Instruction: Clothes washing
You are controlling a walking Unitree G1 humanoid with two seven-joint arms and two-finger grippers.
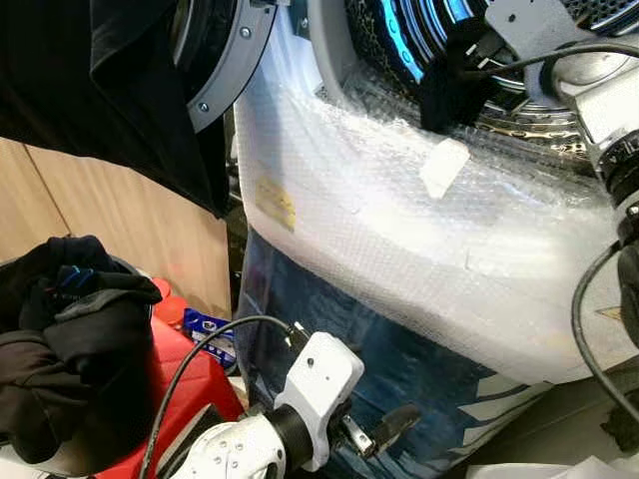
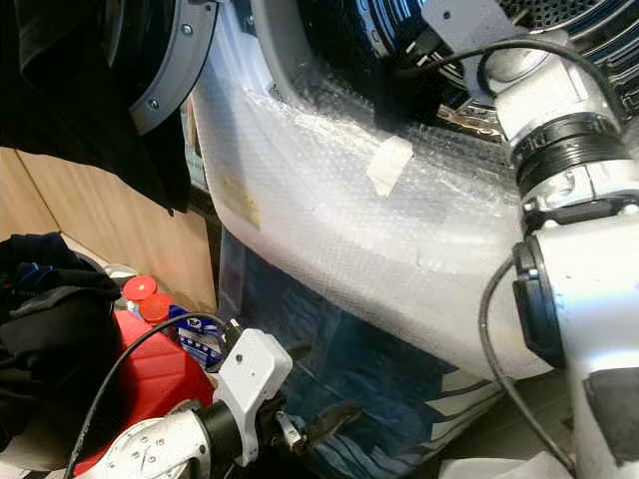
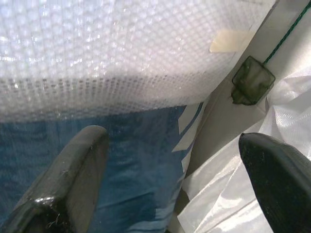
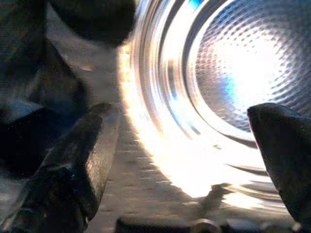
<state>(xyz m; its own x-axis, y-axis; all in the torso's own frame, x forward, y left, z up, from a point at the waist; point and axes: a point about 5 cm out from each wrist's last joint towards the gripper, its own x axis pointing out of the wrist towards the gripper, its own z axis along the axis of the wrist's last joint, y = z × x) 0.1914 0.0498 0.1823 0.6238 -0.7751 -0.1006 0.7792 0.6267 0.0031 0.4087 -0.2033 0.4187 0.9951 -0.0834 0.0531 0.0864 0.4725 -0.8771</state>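
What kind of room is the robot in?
Probably a laundry corner of a home. There is a washing machine wrapped in bubble wrap with its shiny drum open, a pile of dark clothes, and red-capped bottles that may be detergent.

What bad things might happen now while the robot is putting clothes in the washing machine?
The right gripper is open inside the drum, near dark clothes; pulling out, its fingers might drag them back out. The black garment draped over the open door could slip off. The left gripper, open and low by the bubble wrap, might snag it.
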